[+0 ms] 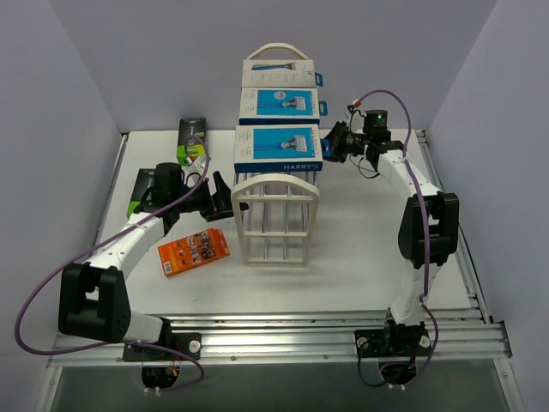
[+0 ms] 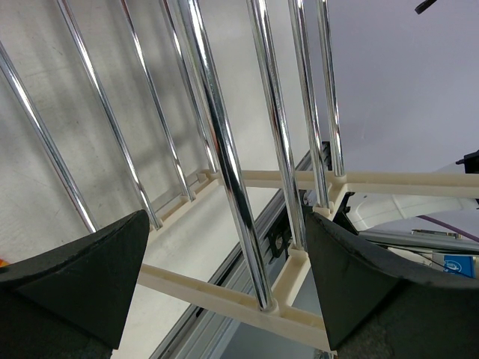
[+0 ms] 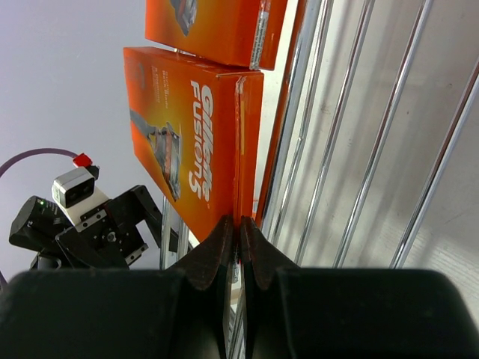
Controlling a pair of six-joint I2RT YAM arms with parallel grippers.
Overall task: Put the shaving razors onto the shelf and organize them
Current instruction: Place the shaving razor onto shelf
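My right gripper, pressed together, is seemingly nudging a flat orange cardboard razor box straight on the cream-white barred shelf. My left gripper is hanging spread wide beside the shelf. I judge it should next fetch the second orange box from the table.

**Visitor:** What sort of place is this?

**Technician:** A robotics lab's test cell. The left arm and right arm are bolted to an aluminium rail at the near edge of a white bench.

**Visitor:** Not a shop, with that shelf of razor boxes?

**Technician:** No. Bare lilac-grey walls box the bench in on three sides, and purple cables trail from both arms.
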